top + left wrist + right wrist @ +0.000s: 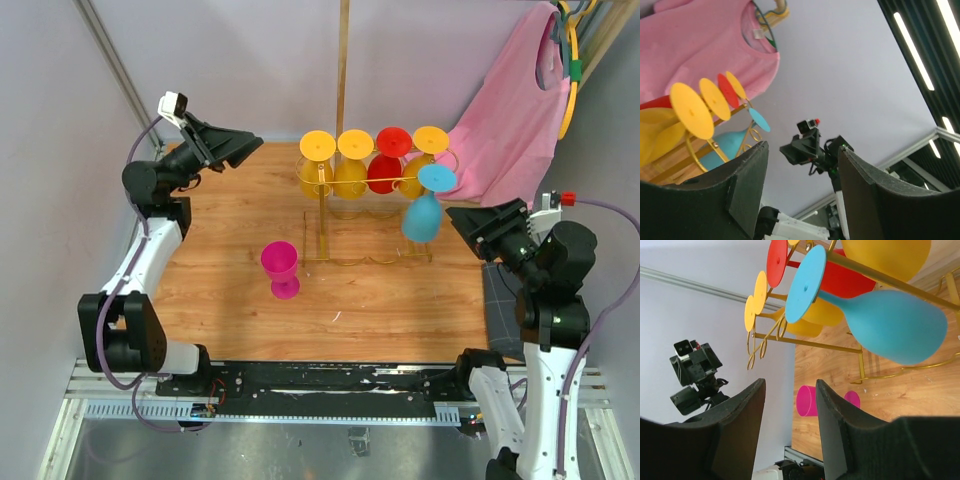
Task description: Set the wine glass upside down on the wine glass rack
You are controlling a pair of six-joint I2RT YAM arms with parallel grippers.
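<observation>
right gripper (790, 385): jaws parted about halfway, nothing in them. It's sitting just off to the side of the rack, not touching anything.
blue glass (890, 325): above and a bit ahead of the right jaws, hanging bowl-down, foot resting on top of the rails. That's the whole trick of the wine glass rack (815, 344): the stem slips between two gold wires and the wide foot can't drop through.
rest of the row (352, 160): yellow and red glasses hung the same way, farther along the rails from the right jaws.
magenta glass (280, 265): right side up on the table (230, 290), well out past the right jaws; in the right wrist view it shows in the gap between the fingers. I'd guess it's next, and it needs flipping before it goes on a rail.
left gripper (804, 147): jaws wide, empty, raised and tilted up, well away from every glass. It's on the move.
</observation>
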